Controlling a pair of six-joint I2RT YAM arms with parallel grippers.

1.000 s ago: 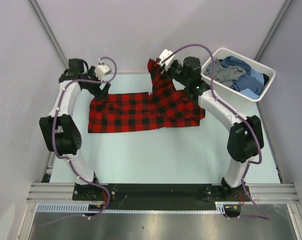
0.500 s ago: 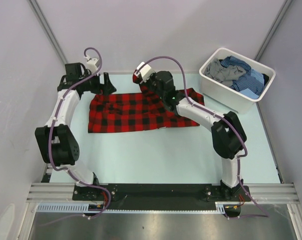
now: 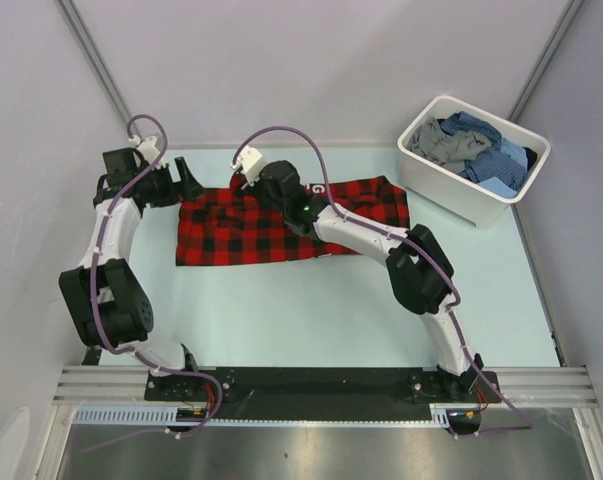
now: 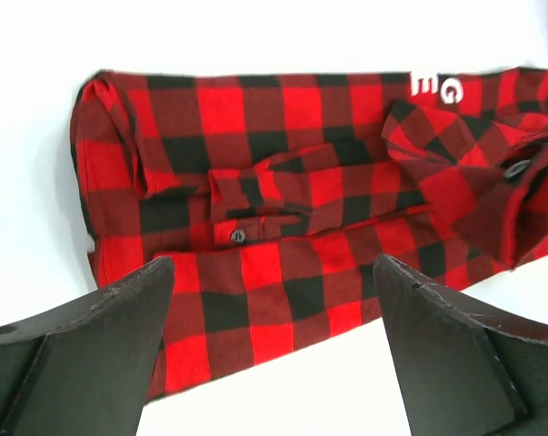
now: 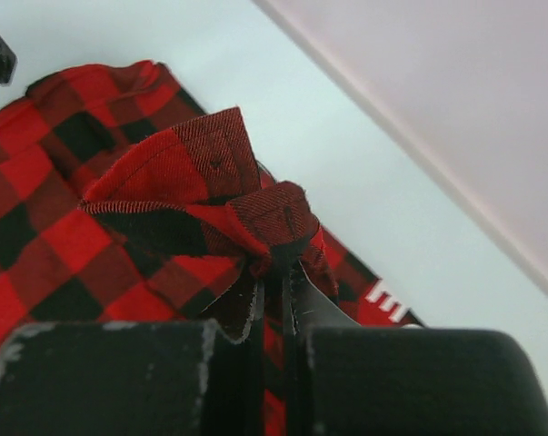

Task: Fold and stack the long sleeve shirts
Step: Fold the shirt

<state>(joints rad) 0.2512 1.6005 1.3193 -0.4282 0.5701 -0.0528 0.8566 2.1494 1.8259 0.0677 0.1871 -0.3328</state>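
A red-and-black check long sleeve shirt (image 3: 281,225) lies spread across the far half of the table. My right gripper (image 3: 246,183) reaches over it to its left part and is shut on a bunched sleeve cuff (image 5: 201,182), which it holds well above the cloth. In the right wrist view the gripper (image 5: 278,272) pinches that cuff between its fingers. My left gripper (image 3: 189,180) hangs open just off the shirt's left end. In the left wrist view nothing lies between its fingers (image 4: 83,345) and the shirt (image 4: 283,218) is ahead of them. More long sleeve shirts, blue check (image 3: 493,162) and grey (image 3: 439,142), lie piled in a tub.
The white plastic tub (image 3: 461,200) stands at the far right corner of the table. Grey walls close in the back and both sides. The pale table surface (image 3: 301,310) runs from the shirt to the arms' bases.
My right arm has swung left across the shirt, carrying the sleeve cuff from near the middle to the left part. My left gripper has pulled back left off the shirt.
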